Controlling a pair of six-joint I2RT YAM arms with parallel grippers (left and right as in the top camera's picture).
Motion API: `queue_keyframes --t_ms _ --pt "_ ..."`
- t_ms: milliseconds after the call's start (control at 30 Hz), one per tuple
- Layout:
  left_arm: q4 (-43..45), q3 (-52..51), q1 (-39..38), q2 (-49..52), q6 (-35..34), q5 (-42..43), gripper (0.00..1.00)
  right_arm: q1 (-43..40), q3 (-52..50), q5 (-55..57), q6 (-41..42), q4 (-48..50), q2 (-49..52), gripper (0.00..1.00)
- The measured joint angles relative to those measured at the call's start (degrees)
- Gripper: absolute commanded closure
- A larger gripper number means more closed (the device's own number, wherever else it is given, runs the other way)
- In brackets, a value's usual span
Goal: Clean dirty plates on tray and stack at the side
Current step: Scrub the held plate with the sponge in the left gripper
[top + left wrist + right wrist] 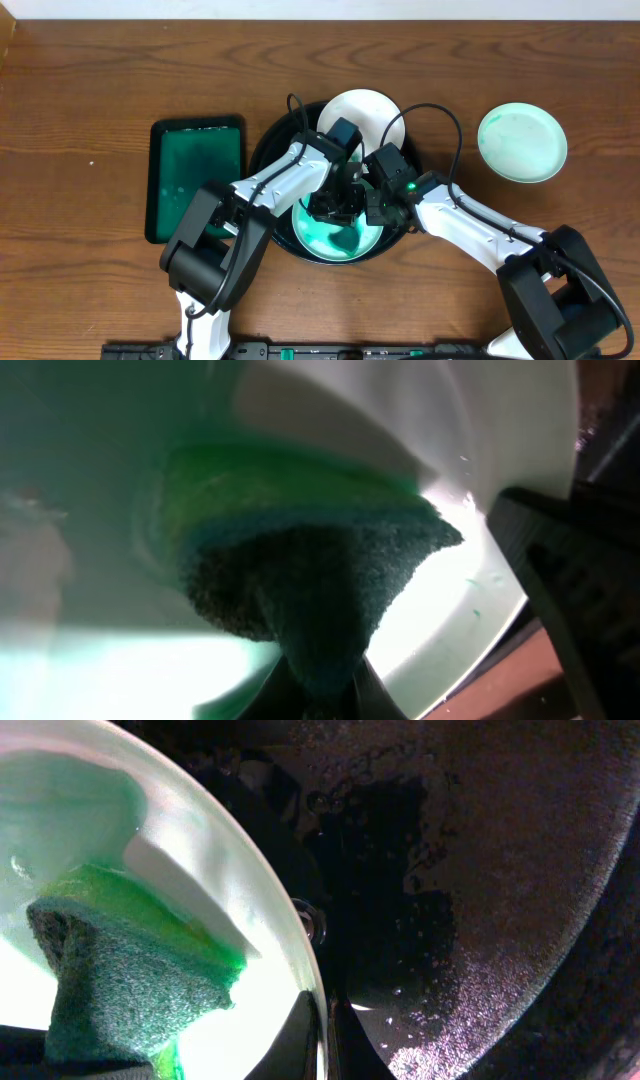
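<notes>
Scrubbing was in hand: the left end effector (322,695) clenched a sponge (310,585) onto the smeared plate (335,243) in the tray (262,150), the right end effector (322,1038) pinching its rim. Next, likely, stacking it on the side plate (521,143).

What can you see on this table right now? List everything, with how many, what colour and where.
table: one, brown wood, under everything
tray: one, glossy black, round, centre
green tray: one, rectangular, left of the black tray
white plate: one, at the tray's far edge
smeared plate: one, teal-streaked, tray's near side
pale green plate: one, on the table, right
sponge: one, green with dark scouring face, pressed on the smeared plate
left fingers: dark, shut on the sponge
right fingers: dark, shut on the smeared plate's rim
</notes>
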State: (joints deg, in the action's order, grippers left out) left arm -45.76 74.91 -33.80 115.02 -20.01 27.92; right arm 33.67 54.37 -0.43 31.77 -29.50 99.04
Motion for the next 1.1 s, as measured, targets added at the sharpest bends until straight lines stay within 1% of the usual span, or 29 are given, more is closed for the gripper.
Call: queue_keyframes --t_ms 100,267,367,467,633,733,933,1100 --pt "-3.6 0.9 -0.1 0.0 -2.9 -4.7 0.93 0.0 0.0 -1.2 0.0 -0.3 0.0 0.99" --pt "-9.6 1.7 1.2 -0.2 -8.8 -16.1 0.93 1.1 0.0 -3.8 0.0 0.4 0.0 0.99" --pt "-11.0 1.7 3.1 -0.2 -11.2 -21.1 0.93 1.1 0.0 -4.1 0.0 0.4 0.0 0.99" --pt "-11.1 1.7 4.8 -0.2 -13.2 -23.4 0.93 1.1 0.0 -4.1 0.0 0.4 0.0 0.99" --pt "-10.2 1.7 6.5 -0.3 -15.0 -23.8 0.93 1.2 0.0 -5.4 0.0 0.7 0.0 0.99" --pt "-9.1 1.5 7.5 -0.4 -14.8 -22.6 0.93 1.2 0.0 -5.8 0.0 0.9 0.0 0.99" --pt "-4.6 0.0 10.7 -1.1 -9.0 -14.0 0.93 1.1 0.0 -5.2 0.1 1.0 0.0 0.99" --pt "0.2 -0.1 11.2 -1.0 -6.4 -7.5 0.93 0.8 0.2 -2.9 0.2 0.8 0.0 0.99"
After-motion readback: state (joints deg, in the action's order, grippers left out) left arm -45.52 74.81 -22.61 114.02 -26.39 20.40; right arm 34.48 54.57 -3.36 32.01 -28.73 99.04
